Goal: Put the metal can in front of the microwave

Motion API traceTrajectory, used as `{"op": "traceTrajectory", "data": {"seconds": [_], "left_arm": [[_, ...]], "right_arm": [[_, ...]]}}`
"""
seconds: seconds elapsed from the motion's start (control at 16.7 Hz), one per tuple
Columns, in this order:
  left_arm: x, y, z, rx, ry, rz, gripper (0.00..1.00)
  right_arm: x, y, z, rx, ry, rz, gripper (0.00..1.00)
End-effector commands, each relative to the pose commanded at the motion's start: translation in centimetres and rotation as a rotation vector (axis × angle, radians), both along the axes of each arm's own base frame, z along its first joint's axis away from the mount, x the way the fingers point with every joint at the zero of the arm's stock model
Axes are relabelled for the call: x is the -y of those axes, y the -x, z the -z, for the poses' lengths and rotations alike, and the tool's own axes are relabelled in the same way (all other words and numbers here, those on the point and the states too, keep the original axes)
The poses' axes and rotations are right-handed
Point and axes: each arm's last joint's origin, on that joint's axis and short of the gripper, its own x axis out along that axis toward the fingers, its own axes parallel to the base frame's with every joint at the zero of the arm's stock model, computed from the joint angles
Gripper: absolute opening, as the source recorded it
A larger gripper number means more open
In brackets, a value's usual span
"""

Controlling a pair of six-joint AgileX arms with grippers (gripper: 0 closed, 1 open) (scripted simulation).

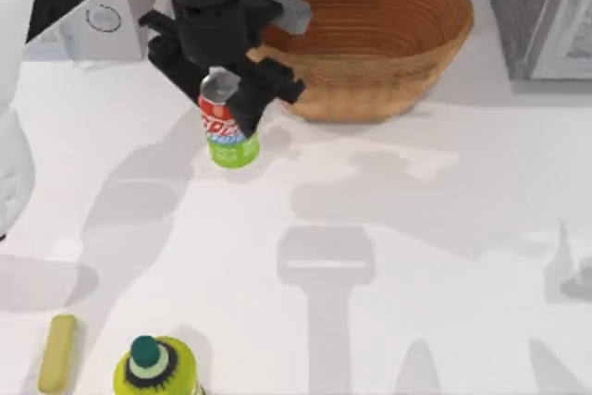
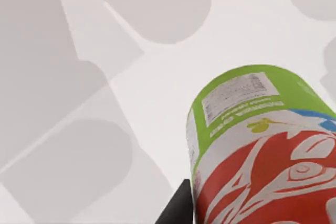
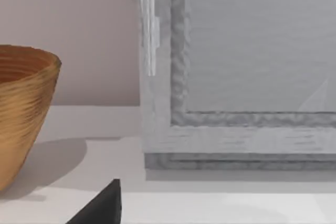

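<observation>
Gripping the can [image 1: 228, 136], left pincer [image 1: 225, 97] clamped on its upper part, can held upright near the table's [image 1: 388, 275] far left, just beside the basket [image 1: 370, 39], microwave [image 1: 102, 16] behind at far left, bottle [image 1: 155, 369] at near edge, right pincer state cannot be told.

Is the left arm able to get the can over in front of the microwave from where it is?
Probably yes. The left gripper is shut on the metal can, and the microwave sits close by at the table's back left. The woven basket lies to the other side, so the way looks free.
</observation>
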Motion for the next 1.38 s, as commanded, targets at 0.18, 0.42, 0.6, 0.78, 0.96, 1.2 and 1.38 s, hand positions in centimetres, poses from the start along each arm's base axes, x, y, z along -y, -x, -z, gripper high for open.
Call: {"op": "traceTrajectory", "data": {"seconds": [0.18,0.42,0.6,0.78,0.96,1.2,1.38], "left_arm": [[-10.7,-3.1,-0.9,0.013,0.012,-0.169,0.0],[-24.8,-4.1,0.5,0.023,-0.009,-0.442,0.0],[-31.4,-3.5,2.4,0.017,-0.038,-0.6,0.0],[-33.8,-3.1,3.4,0.015,-0.054,-0.662,0.0],[-33.8,-3.1,3.4,0.015,-0.054,-0.662,0.0],[-33.7,-3.1,3.6,0.016,-0.054,-0.659,0.0],[-33.8,-3.1,4.1,0.016,-0.054,-0.662,0.0]], "right_arm": [[0.0,0.0,0.0,0.0,0.0,0.0,1.0],[0.0,0.0,0.0,0.0,0.0,0.0,1.0],[0.0,0.0,0.0,0.0,0.0,0.0,1.0],[0.0,0.0,0.0,0.0,0.0,0.0,1.0],[0.0,0.0,0.0,0.0,0.0,0.0,1.0],[0.0,0.0,0.0,0.0,0.0,0.0,1.0],[0.0,0.0,0.0,0.0,0.0,0.0,1.0]]}}
